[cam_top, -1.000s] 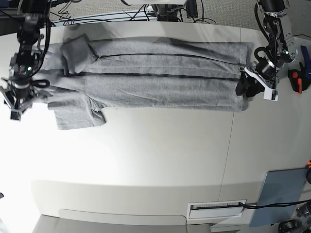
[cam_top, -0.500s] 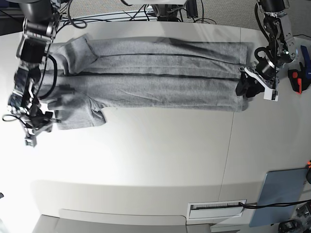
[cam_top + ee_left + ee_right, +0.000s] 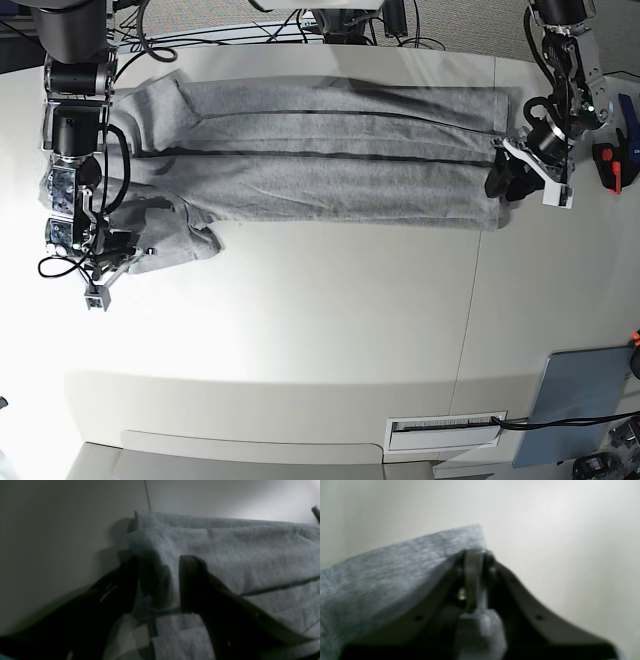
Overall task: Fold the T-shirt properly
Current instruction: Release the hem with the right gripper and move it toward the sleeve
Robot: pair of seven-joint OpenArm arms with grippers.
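While both arms reach in from opposite ends, the scene reads so:
Base view: the T-shirt [image 3: 320, 150] lies folded lengthwise in a long band on the white surface [image 3: 330, 330]; the right arm hangs down over its sleeve end, the left arm bends in at the hem end.
Left wrist view: the left pincer [image 3: 156, 582] hovers over a bunched hem edge of the T-shirt [image 3: 225, 555] with parted black fingers [image 3: 192, 585].
Right wrist view: the right pincer [image 3: 475, 562] is closing on a corner of the grey cloth [image 3: 395, 575].
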